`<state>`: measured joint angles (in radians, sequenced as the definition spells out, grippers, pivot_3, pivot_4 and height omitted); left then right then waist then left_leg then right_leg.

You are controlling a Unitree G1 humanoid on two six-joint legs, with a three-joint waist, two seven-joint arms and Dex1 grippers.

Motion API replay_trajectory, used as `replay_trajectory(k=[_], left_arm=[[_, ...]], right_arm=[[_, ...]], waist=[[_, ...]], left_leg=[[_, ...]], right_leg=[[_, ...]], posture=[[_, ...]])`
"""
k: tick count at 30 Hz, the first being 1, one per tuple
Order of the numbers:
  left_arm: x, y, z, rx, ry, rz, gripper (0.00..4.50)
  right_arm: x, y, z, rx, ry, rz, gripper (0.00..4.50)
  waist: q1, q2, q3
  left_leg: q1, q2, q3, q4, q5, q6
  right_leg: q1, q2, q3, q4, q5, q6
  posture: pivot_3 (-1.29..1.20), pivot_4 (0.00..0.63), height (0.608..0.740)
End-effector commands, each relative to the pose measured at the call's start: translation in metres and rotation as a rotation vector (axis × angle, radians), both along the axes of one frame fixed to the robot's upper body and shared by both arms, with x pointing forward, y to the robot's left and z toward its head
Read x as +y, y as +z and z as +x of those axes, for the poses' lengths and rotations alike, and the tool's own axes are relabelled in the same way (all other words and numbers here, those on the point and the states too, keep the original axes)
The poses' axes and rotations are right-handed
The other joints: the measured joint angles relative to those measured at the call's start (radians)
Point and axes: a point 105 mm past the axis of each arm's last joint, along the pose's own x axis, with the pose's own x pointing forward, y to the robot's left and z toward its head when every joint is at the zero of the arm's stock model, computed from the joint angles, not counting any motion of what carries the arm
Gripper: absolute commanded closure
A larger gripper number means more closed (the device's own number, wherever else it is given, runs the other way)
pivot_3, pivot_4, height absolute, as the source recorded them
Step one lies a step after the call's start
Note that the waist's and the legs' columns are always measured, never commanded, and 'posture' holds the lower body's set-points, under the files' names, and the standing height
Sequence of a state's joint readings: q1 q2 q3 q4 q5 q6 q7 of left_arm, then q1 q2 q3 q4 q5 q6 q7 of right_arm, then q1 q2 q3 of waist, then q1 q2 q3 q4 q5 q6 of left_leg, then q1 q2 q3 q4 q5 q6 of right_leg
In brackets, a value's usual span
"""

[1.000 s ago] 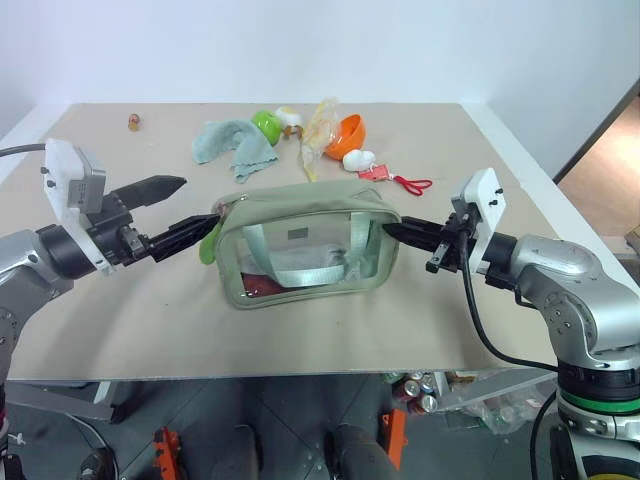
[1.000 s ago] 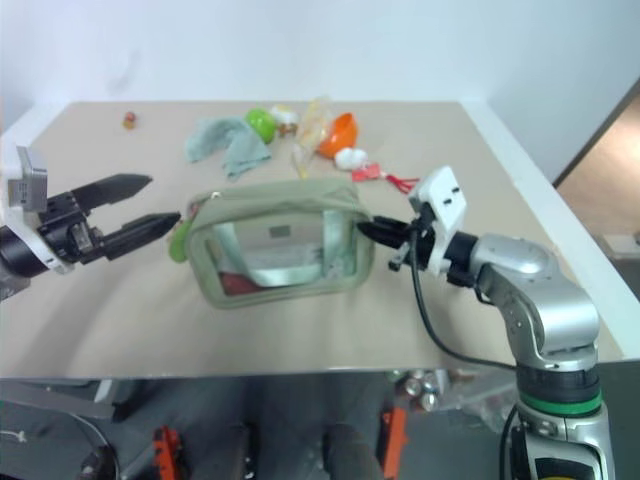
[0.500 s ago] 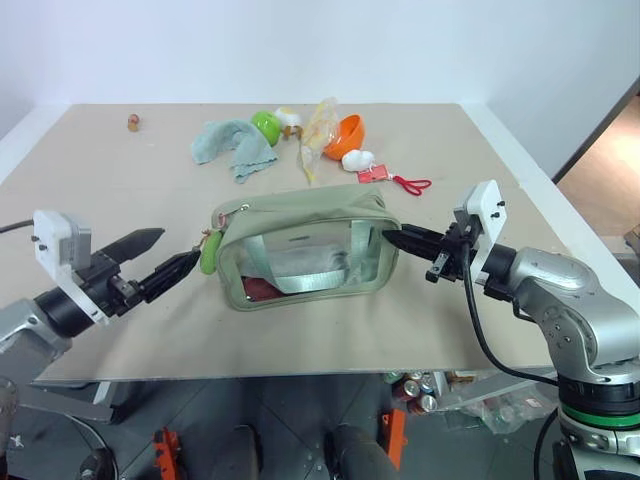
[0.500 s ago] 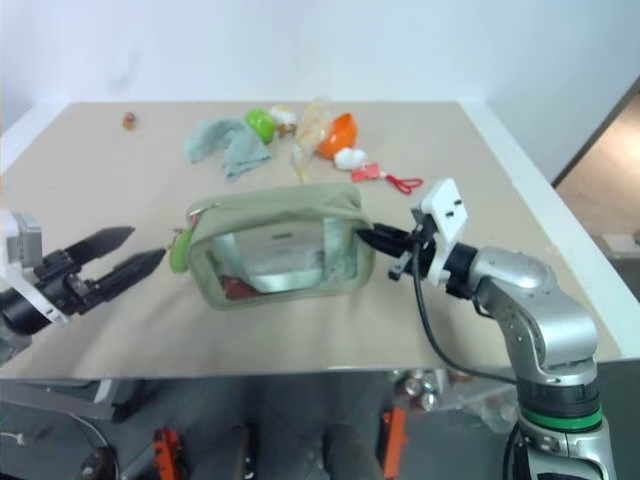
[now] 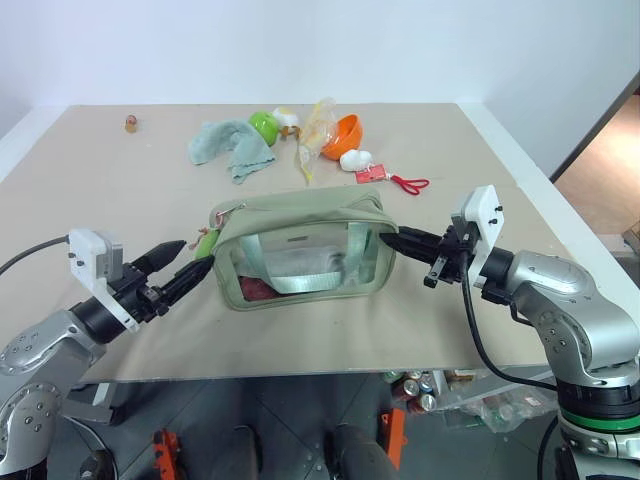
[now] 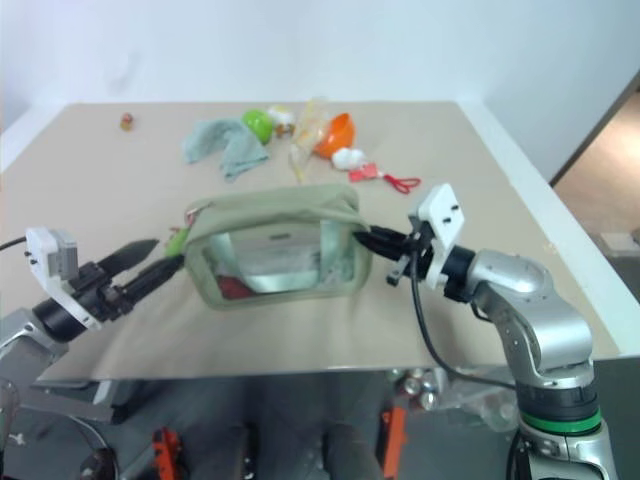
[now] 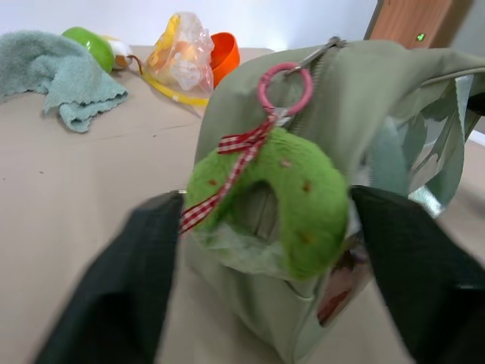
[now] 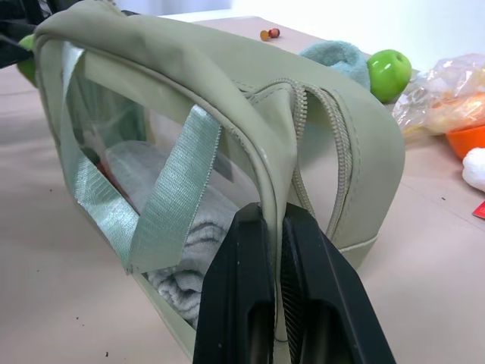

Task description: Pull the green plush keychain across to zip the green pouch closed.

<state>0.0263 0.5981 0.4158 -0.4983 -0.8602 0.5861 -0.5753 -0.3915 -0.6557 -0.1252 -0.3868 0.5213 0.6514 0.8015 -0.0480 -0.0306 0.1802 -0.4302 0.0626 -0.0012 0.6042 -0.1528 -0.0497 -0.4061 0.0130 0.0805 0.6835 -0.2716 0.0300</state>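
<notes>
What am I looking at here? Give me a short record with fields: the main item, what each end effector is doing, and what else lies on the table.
Main item: green pouch, clear side panels, standing on the table
Zip pull: green plush keychain hanging at the pouch's end toward the robot's left
Left end effector: open, one finger on each side of the keychain
Right end effector: shut on the pouch's other end
Behind the pouch: teal cloth, green ball, orange bowl, red tag

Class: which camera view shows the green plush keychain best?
The left wrist view: the green plush keychain hangs large from its pink ring, between the left gripper fingers. In both eye views it is a small green spot at the green pouch end.
</notes>
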Motion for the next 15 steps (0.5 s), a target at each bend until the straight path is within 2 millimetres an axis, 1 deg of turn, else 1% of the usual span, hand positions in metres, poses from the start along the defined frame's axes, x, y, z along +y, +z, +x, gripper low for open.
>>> replay_trajectory(k=[1,6,7,9,12,14,15], left_arm=[[0.003,0.004,0.002,-0.034,0.016,0.001,2.57],[0.005,0.006,0.000,-0.038,0.007,-0.017,4.27],[0.007,0.004,0.001,-0.036,0.011,-0.013,4.47],[0.009,0.005,0.003,-0.040,0.018,-0.010,4.47],[0.010,0.012,0.006,-0.074,0.018,-0.004,4.47],[0.006,0.035,0.007,-0.148,-0.007,0.011,4.47],[0.001,0.053,0.007,-0.197,-0.036,0.025,4.47]], right_arm=[[0.003,0.008,-0.003,-0.039,0.021,-0.015,4.50],[0.004,0.009,-0.003,-0.038,0.020,-0.027,4.50],[0.004,0.009,-0.003,-0.037,0.020,-0.027,4.50],[0.005,0.009,-0.003,-0.038,0.022,-0.032,4.50],[0.005,0.009,-0.003,-0.038,0.022,-0.037,4.50],[0.006,0.010,-0.003,-0.037,0.022,-0.039,4.50],[0.006,0.010,-0.002,-0.038,0.021,-0.040,4.50]], waist=[[0.000,0.000,0.000],[0.000,0.000,0.000],[0.000,0.000,0.000],[0.000,0.000,0.000],[0.000,0.000,0.000],[0.001,-0.001,0.000],[0.001,-0.001,0.000]], left_leg=[[0.000,0.000,0.000,0.000,0.000,0.000],[0.000,0.000,0.000,0.000,0.000,0.000],[0.000,0.000,0.000,0.000,0.000,0.000],[0.000,0.000,0.000,0.000,0.000,0.000],[0.000,0.000,0.000,0.000,0.000,0.000],[0.000,0.000,0.000,0.000,0.000,0.000],[0.000,0.000,0.000,0.000,0.000,0.000]], right_leg=[[0.000,0.000,0.000,0.000,0.000,0.000],[0.000,0.000,0.000,0.000,0.000,0.000],[0.000,0.000,0.000,0.000,0.000,0.000],[0.000,0.000,0.000,0.000,0.000,0.000],[0.000,0.000,0.000,0.000,0.000,0.000],[0.000,0.000,0.000,0.000,0.000,0.000],[0.000,0.000,0.000,0.000,0.000,0.000]], posture=[[0.00,0.150,0.740],[0.00,0.150,0.740],[0.00,0.150,0.740],[0.00,0.150,0.740],[0.00,0.150,0.740],[0.00,0.150,0.740],[0.00,0.150,0.740]])
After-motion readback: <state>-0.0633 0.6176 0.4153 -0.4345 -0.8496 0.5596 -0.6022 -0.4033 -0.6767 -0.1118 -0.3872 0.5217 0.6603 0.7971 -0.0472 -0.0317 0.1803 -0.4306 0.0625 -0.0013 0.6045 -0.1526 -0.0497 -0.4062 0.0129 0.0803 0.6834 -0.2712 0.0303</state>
